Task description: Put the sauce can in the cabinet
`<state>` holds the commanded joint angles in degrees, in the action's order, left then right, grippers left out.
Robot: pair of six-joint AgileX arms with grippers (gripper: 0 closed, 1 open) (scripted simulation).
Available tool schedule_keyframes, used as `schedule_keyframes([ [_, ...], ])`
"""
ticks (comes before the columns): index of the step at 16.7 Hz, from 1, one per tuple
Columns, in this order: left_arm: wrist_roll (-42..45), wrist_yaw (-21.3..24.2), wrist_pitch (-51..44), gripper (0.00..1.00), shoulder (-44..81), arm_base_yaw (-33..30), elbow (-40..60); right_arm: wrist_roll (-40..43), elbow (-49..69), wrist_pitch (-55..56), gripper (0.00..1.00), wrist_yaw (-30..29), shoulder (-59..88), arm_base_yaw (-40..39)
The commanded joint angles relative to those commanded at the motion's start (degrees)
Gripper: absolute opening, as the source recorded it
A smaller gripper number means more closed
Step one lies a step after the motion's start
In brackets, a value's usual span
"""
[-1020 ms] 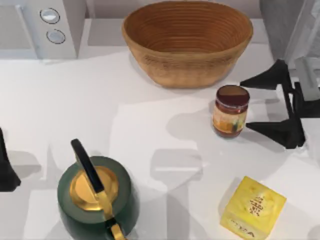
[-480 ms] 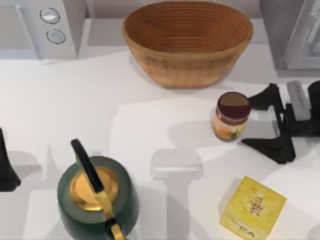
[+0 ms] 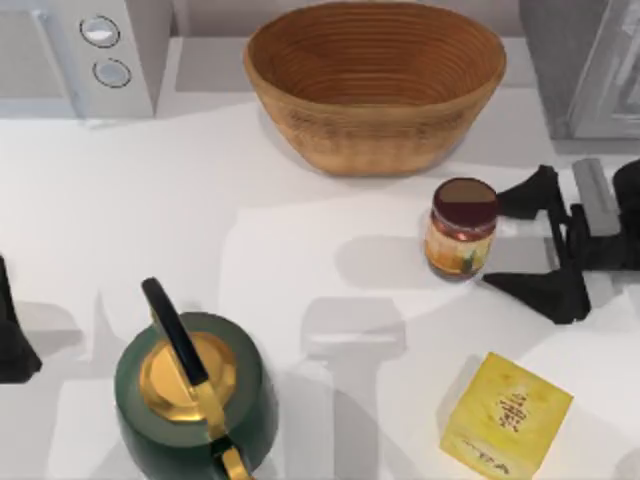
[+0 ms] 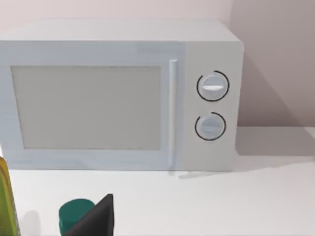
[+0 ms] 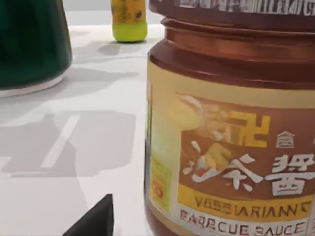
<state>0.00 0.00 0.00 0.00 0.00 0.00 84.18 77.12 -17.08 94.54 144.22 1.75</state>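
The sauce can point(image 3: 462, 228) stands upright on the white table, in front of the basket and to its right; it has a maroon lid and a yellow-orange label. Its label looms very close in the right wrist view point(image 5: 231, 147). My right gripper point(image 3: 503, 243) is open just to the right of the can, one black finger point(image 3: 528, 195) behind and one point(image 3: 535, 292) in front, tips level with the can's right side. The grey cabinet point(image 3: 545, 50) stands at the back right corner. My left gripper point(image 3: 10, 335) is parked open at the table's left edge.
A wicker basket point(image 3: 375, 85) sits at the back centre, a white microwave point(image 3: 90, 50) at the back left. A dark green kettle point(image 3: 195, 395) stands front left, a yellow box point(image 3: 505, 415) front right. A yellow-green bottle point(image 5: 129, 19) stands beyond the kettle.
My right gripper dropped away from the cabinet and moved left toward the can over the first half second, then nearly stopped. The can rocked and shifted slightly toward the front; the left arm stayed put.
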Motion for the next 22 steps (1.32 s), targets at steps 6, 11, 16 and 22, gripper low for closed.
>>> schedule_keyframes([
  [6,0.0,0.0,0.0,1.0,0.0,0.0,0.0,13.82,5.38,-15.7,1.0,1.0,3.44,-1.28],
  [11,0.0,0.0,0.0,1.0,0.0,0.0,0.0,28.46,10.99,-32.69,1.0,1.27,6.61,-2.96],
  [16,0.0,0.0,0.0,1.0,0.0,0.0,0.0,42.46,16.28,-49.25,1.0,2.22,9.25,-4.95],
  [22,0.0,0.0,0.0,1.0,0.0,0.0,0.0,54.16,20.65,-63.38,1.0,3.73,11.09,-7.2],
])
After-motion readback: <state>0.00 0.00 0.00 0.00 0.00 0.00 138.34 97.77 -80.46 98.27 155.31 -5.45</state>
